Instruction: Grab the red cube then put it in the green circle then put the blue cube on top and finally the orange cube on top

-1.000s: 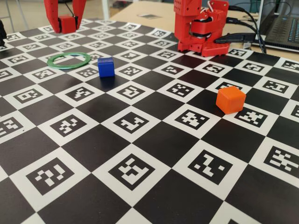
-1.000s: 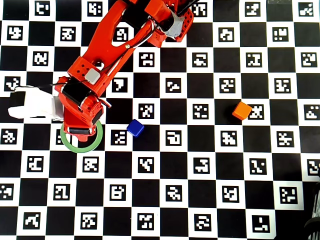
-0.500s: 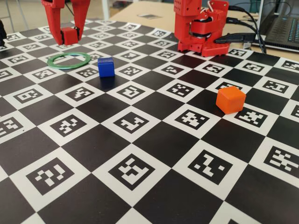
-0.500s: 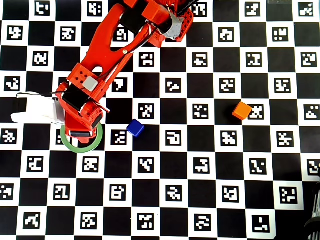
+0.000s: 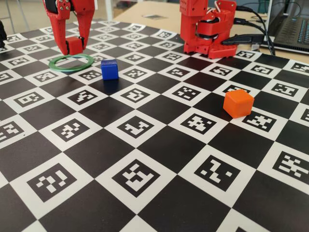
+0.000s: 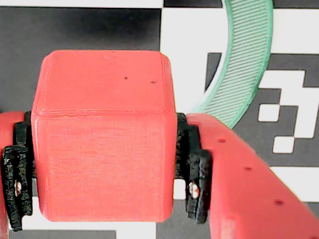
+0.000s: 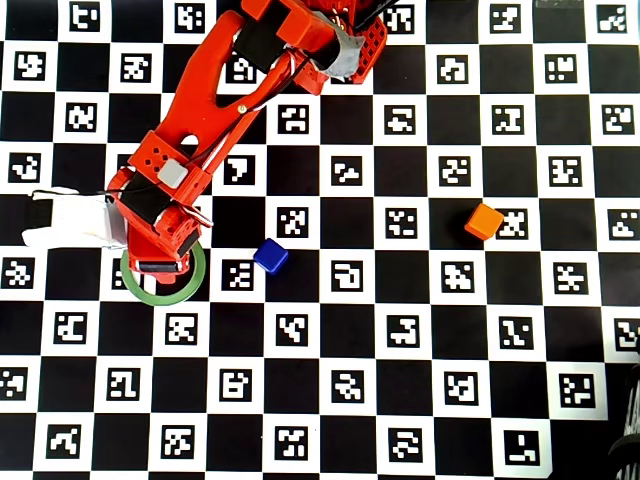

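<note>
Arm: one red arm (image 7: 215, 95), reaching from its base (image 5: 207, 29) at the board's far edge out over the ring; in the overhead view it runs from top centre down to the left.
Gripper: the gripper (image 5: 72, 46) points downward, its tips just above the ring's far rim in the fixed view; in the overhead view the gripper (image 7: 160, 262) covers the ring's upper part.
Grip: fingers (image 6: 199, 179) pressed against two opposite sides of the red cube (image 6: 102, 134), clamped on it.
Red cube: one, held between the jaws over the ring; the red cube (image 5: 74, 45) hangs just above the board, whether it touches I cannot tell.
Ring: one green ring (image 5: 71, 62), flat on the board (image 5: 154, 159); the ring (image 7: 160, 296) lies left of the blue cube in the overhead view; an arc of the ring (image 6: 244, 59) shows in the wrist view.
Blue cube: one (image 5: 109, 69), on the board just right of the ring, apart from it; same cube (image 7: 270, 256) overhead.
Orange cube: one (image 5: 238, 103), well apart to the right, alone on the board; overhead (image 7: 484, 221).
</note>
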Controlling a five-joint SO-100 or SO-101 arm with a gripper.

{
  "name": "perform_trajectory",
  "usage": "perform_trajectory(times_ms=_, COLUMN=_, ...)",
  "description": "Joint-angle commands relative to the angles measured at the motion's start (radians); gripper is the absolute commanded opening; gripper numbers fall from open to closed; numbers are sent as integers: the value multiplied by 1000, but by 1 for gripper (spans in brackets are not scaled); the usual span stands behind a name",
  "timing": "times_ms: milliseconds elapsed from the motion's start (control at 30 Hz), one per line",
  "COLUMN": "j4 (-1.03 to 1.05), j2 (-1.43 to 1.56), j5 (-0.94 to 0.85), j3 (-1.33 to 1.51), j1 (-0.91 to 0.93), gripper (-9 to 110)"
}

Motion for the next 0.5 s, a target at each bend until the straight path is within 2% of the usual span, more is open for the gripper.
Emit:
perform_trajectory(times_ms=0, j4=-26, j2=21, j5=-6, j3=-14, j1=15, gripper=0)
perform_trajectory(times_ms=467, j4=-66, j2=-41, j5=-37, j3=-55, j1=37, gripper=0)
